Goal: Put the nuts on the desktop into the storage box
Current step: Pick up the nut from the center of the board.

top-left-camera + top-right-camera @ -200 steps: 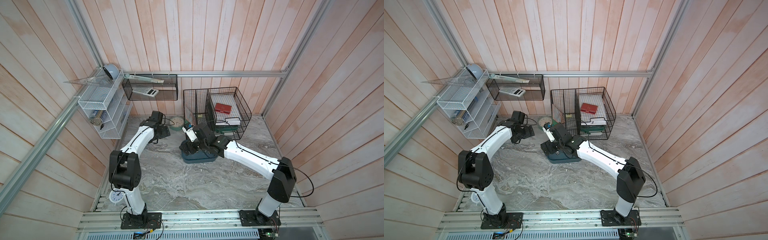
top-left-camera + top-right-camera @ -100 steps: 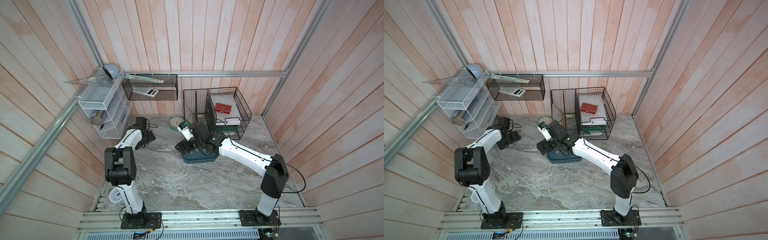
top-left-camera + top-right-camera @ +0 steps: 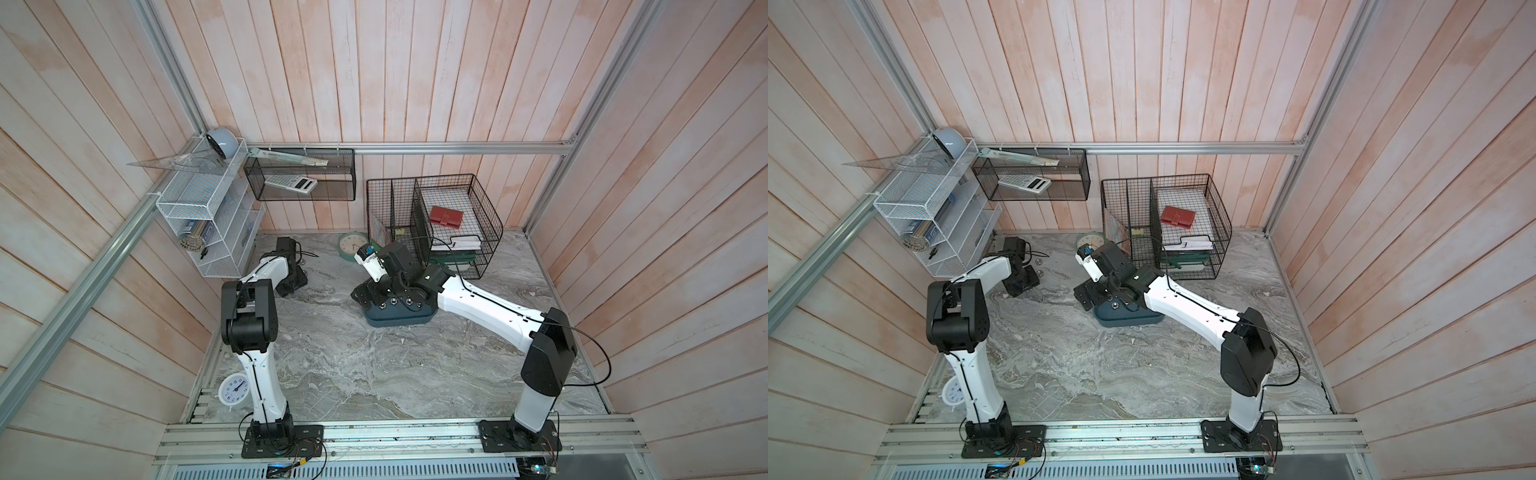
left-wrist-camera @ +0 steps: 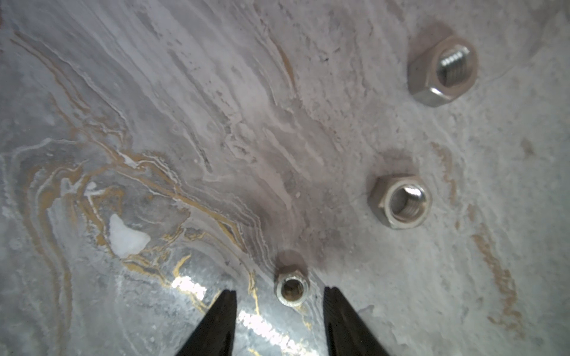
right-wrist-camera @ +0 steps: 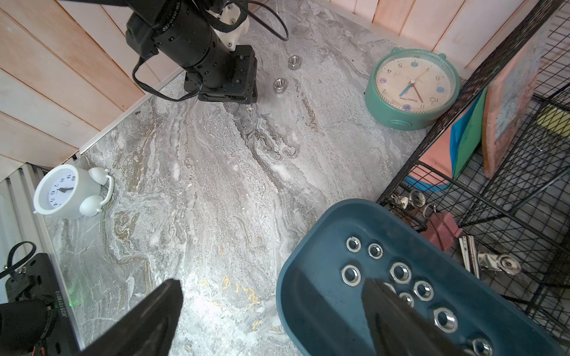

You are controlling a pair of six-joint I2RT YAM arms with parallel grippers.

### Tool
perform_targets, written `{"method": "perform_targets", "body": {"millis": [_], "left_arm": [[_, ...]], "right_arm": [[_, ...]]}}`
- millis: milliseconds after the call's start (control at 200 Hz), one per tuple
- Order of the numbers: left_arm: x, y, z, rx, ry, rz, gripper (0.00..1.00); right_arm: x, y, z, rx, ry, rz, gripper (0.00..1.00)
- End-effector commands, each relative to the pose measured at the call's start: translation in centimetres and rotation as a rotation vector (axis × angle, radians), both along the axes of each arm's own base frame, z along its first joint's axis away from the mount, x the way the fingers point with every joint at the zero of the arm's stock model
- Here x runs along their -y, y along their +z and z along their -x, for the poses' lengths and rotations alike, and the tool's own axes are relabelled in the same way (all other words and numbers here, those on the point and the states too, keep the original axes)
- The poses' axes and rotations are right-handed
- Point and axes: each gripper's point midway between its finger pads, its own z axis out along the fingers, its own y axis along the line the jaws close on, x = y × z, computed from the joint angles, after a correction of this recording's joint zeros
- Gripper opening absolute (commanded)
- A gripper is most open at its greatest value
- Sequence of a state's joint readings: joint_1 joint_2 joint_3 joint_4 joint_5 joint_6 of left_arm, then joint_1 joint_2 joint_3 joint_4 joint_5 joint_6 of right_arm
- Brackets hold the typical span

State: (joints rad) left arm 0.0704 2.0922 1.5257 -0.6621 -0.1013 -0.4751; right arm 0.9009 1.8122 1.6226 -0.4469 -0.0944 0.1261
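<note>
Left claw [image 4: 279, 296] parted, small nut [image 4: 292, 285] just off its tips, frame bottom. Close now and you may squirt it across desk [image 4: 185, 123]. Right claw [image 5: 270, 282] released.

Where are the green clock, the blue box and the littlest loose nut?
green clock [image 5: 411, 81]: right wrist view, its face.
blue box [image 5: 324, 252]: right wrist view, bare floor.
littlest loose nut [image 4: 291, 288]: left wrist view, centre hole.
</note>
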Motion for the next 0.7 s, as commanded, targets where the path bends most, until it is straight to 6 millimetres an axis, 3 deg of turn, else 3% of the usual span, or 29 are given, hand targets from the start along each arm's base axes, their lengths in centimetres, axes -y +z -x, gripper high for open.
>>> {"method": "perform_targets", "body": {"millis": [0,300,465,695], "left_arm": [[-0.2,-0.2,-1.1,0.015,-0.011,0.000,0.49],[-0.2,-1.3,-1.4,-0.006,-0.017,0.003,0.36],[0.0,-1.5,-1.4,-0.005,-0.017,0.014,0.17],[0.2,-1.4,-1.0,-0.002,-0.016,0.021,0.16]], "right_arm": [[-0.1,0.2,0.0,0.006,-0.004,0.013,0.98],[-0.1,0.2,0.0,0.003,-0.006,0.013,0.98],[0.0,0.1,0.0,0.005,-0.009,0.014,0.98],[0.0,0.2,0.1,0.002,-0.008,0.010,0.98]]}}
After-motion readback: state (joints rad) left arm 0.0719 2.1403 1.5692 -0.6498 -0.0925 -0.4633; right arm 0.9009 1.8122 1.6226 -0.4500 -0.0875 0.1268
